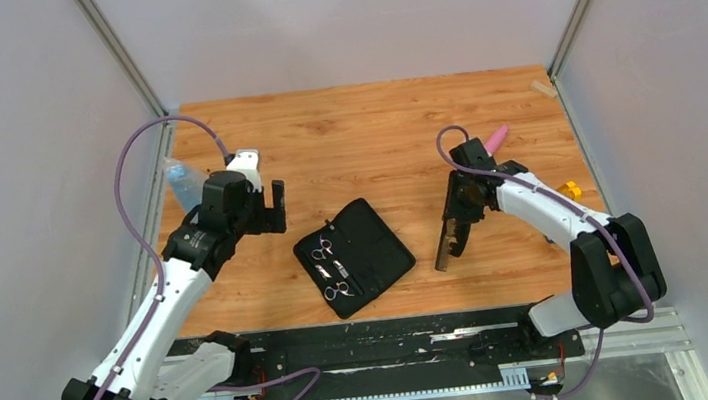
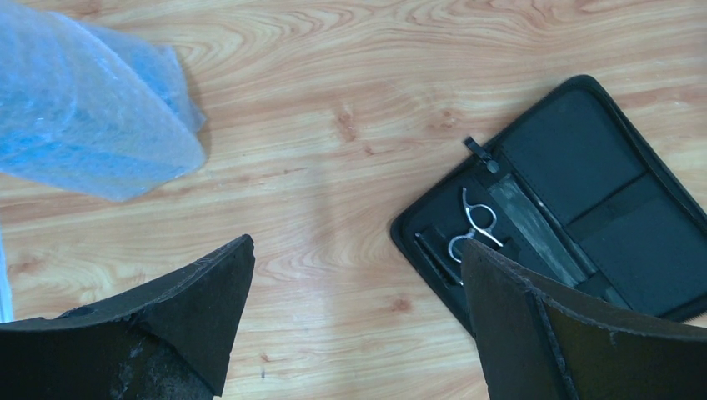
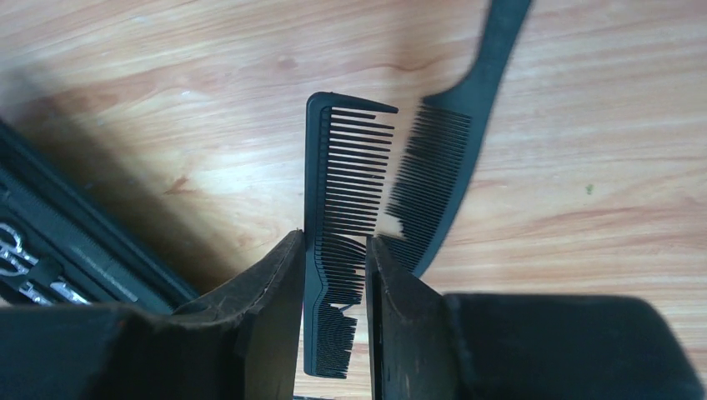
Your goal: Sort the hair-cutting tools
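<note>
My right gripper (image 1: pixel 456 229) (image 3: pixel 333 242) is shut on a black toothed comb (image 1: pixel 446 250) (image 3: pixel 342 183), right of the open black case (image 1: pixel 376 248). A second black comb with a long tail handle (image 3: pixel 442 167) lies on the wood just beyond the held one. Two silver scissors (image 1: pixel 324 253) (image 1: pixel 339 289) lie in the case's left half. One pair shows in the left wrist view (image 2: pixel 477 223). My left gripper (image 1: pixel 275 207) (image 2: pixel 358 250) is open and empty, hovering left of the case (image 2: pixel 600 183).
A translucent blue roll of bubble wrap lies at the left edge, close to my left gripper. A pink tapered tool (image 1: pixel 497 137) lies behind my right arm. A small yellow object (image 1: pixel 570 190) sits by the right wall. The case's edge shows in the right wrist view (image 3: pixel 50 242).
</note>
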### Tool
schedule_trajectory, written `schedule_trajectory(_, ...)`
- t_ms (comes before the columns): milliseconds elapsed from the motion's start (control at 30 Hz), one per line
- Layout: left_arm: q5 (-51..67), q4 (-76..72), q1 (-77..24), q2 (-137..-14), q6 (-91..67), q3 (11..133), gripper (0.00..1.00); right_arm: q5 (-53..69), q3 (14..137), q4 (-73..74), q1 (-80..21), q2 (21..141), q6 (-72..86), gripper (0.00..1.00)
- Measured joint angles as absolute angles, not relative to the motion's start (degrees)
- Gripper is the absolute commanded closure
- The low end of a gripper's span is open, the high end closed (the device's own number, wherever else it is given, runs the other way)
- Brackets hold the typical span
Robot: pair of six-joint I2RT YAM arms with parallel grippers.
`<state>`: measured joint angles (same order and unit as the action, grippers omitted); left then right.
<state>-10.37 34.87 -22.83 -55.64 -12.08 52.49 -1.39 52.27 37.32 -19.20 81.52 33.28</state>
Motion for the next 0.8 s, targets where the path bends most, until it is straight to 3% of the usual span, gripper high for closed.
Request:
schedule_trajectory(333,3.84,32.14,-22.79,-59.88,-18.0,52.45,0.01,0.73,62.41,37.1,-31.24,81.56,30.2,0.95)
schedule_trajectory(800,26.04,11.84,-22.83,-74.06,-39.33,53.45,0.06,3.14,68.01,32.08,-43.59,83.29,26.3,0.95)
